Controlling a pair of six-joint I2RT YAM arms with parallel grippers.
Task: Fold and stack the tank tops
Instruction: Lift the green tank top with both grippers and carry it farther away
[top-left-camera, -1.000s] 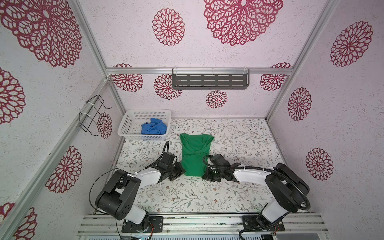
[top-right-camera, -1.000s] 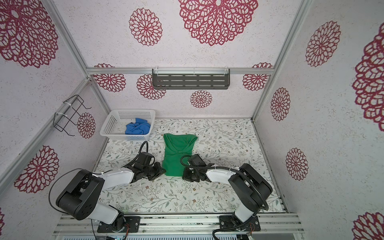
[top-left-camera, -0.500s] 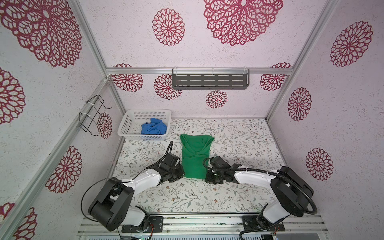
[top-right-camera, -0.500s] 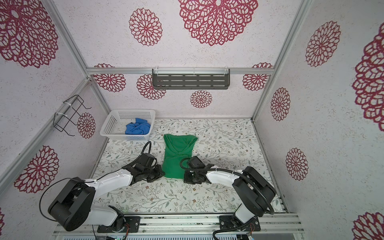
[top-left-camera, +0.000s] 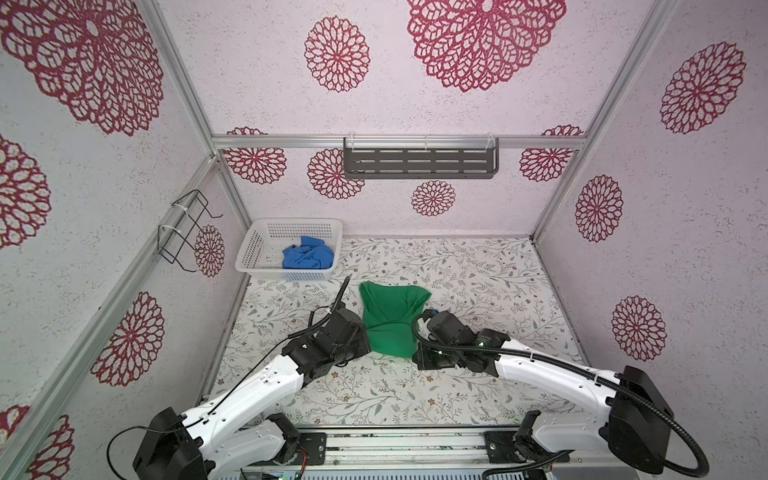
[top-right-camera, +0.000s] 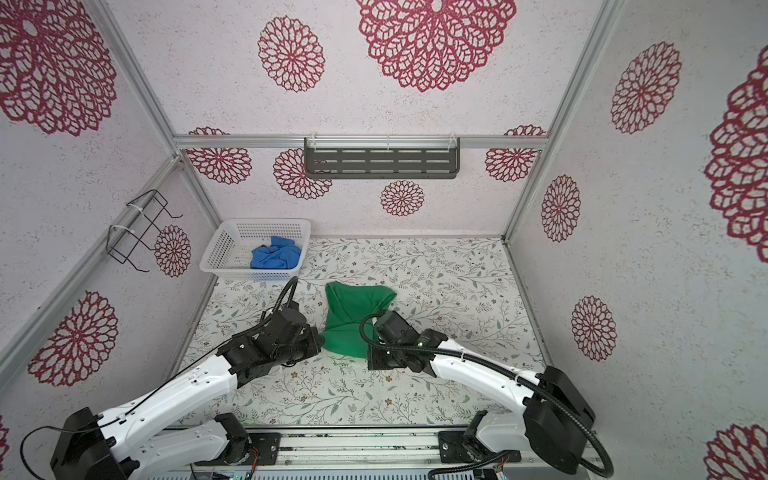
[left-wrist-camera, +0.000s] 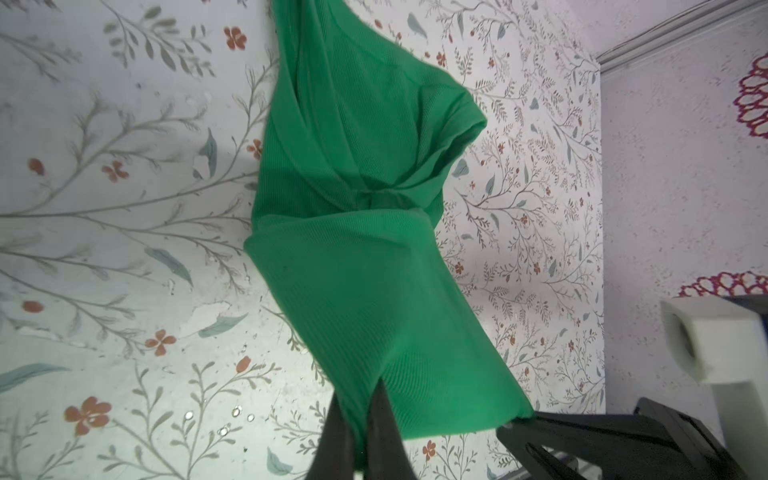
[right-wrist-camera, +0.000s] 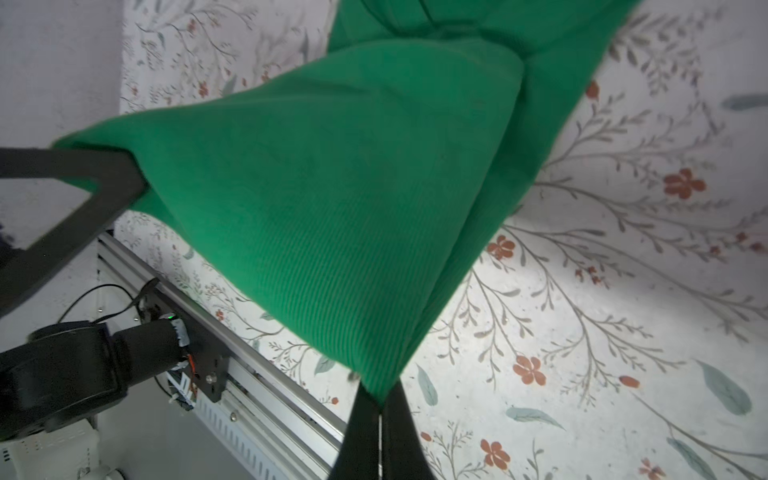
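Three papered walls (top-left-camera: 374, 62), pale and printed with large crimson flower medallions, are seen enclosing a booth framed in aluminium rails. The floor of the booth is a tabletop (top-left-camera: 478, 282) covered in a pattern of grey vines with small red flowers. A grey slotted shelf (top-left-camera: 419, 163) is hung from the rail on the back wall, and a black wire rack (top-left-camera: 185, 226) is fixed to the left wall.

A white perforated basket (top-left-camera: 257, 249) is set in the far left corner of the tabletop, and the blue tank top (top-left-camera: 308, 258) is crumpled inside it. The green tank top (top-left-camera: 390, 320) is laid near the middle of the tabletop, narrowed by folding. Its near edge is stretched between the two grippers.

The left gripper (left-wrist-camera: 360, 419) is pressed together on one near corner of the green cloth. The right gripper (right-wrist-camera: 380, 409) is pinched tight on the other corner.
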